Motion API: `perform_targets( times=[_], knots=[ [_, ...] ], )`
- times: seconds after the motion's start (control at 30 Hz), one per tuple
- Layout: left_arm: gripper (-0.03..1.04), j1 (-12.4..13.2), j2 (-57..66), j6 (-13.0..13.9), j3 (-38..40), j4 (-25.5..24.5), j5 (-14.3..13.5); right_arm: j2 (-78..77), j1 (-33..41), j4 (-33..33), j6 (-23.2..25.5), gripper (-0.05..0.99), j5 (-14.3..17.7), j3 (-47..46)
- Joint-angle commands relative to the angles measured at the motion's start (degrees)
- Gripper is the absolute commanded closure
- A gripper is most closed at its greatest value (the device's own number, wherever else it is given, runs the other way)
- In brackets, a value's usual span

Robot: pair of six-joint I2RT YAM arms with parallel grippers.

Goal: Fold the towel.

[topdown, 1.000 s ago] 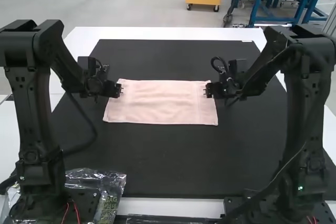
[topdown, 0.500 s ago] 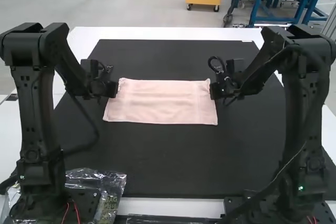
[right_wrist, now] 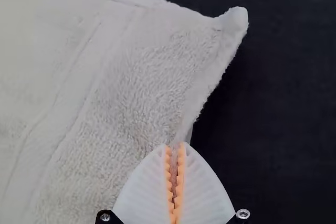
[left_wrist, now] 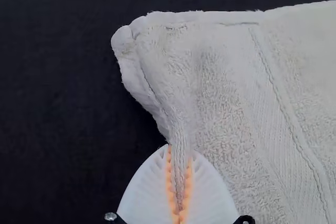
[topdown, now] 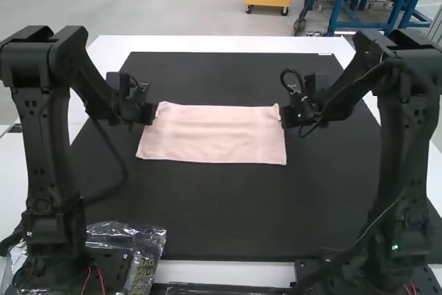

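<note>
Left gripper (left_wrist: pixel 180 151) and right gripper (right_wrist: pixel 175 147) both pinch towel (topdown: pixel 214 135) side edges; lift evenly, keeping corners beyond jaws level.

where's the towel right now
In the high view, the pink towel lies on the black mat, between the left gripper and the right gripper.

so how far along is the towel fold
Partway, it seems: the towel lies as a wide strip, probably folded once. The left gripper and right gripper each pinch a side edge near a far corner. Remaining: likely another fold, then letting go.
</note>
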Motion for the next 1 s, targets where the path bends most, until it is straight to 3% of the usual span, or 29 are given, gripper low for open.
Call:
perform_targets(
  times=[0.0, 0.27, 0.57, 0.97],
  knots=[
    [0.99, 1.77, -3.55, 0.58, 1.83, -0.96, 0.75, -3.63, -2.33, -0.82, 1.33, 0.96, -2.04, 0.92],
    [0.99, 3.96, -7.51, 2.25, 1.04, -8.96, 3.21, -6.89, -3.3, -4.07, 1.68, 0.96, -5.12, -1.1],
    [0.99, 6.34, -13.75, 3.83, -4.5, -12.3, 4.0, -12.77, -3.3, -8.56, 1.6, 0.96, -7.84, -5.5],
    [0.99, 6.43, -25.53, 4.36, -12.94, -16.78, 4.44, -23.85, -3.3, -10.31, 1.68, 0.96, -9.51, -15.78]
  ],
)
